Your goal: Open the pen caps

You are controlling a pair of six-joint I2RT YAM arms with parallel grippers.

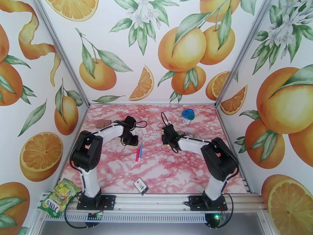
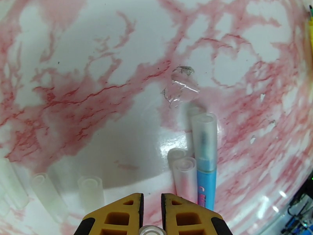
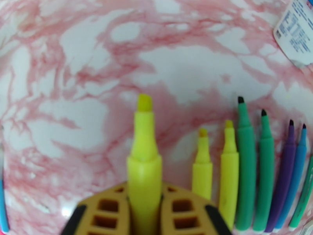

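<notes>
Right wrist view: the right end effector (image 3: 144, 194) is clamped on one yellow highlighter (image 3: 144, 153), which is uncapped, its chisel tip pointing away from the camera.
Uncapped row: seven pens lie side by side on the worktop (image 3: 78, 75) just right of the held one. They are two yellow pens (image 3: 202, 169), two green pens (image 3: 246, 173), one purple pen (image 3: 286, 173), one blue-bodied pen (image 3: 298, 173) and a third green pen (image 3: 307, 196) cut by the frame edge.
Left end effector (image 2: 152, 198): the fingers are nearly together, gripping one clear pen cap (image 2: 152, 231) whose rim shows between them at the bottom edge.
Capped pens: two, a blue pen (image 2: 206, 188) and a pink pen (image 1: 137, 154), lie together near the left end effector. Their clear caps (image 2: 204, 138) are on.
Loose caps (image 2: 90, 188): three lie on the worktop on the other side of the left end effector, and the outermost is blurred.
Other items: one scrap of clear film (image 2: 180, 85), one blue-lidded clear container (image 1: 188, 115), one printed card (image 1: 141, 186), one brown object (image 1: 103, 123), and one FOXS packet (image 1: 58, 197) on the front rail.
</notes>
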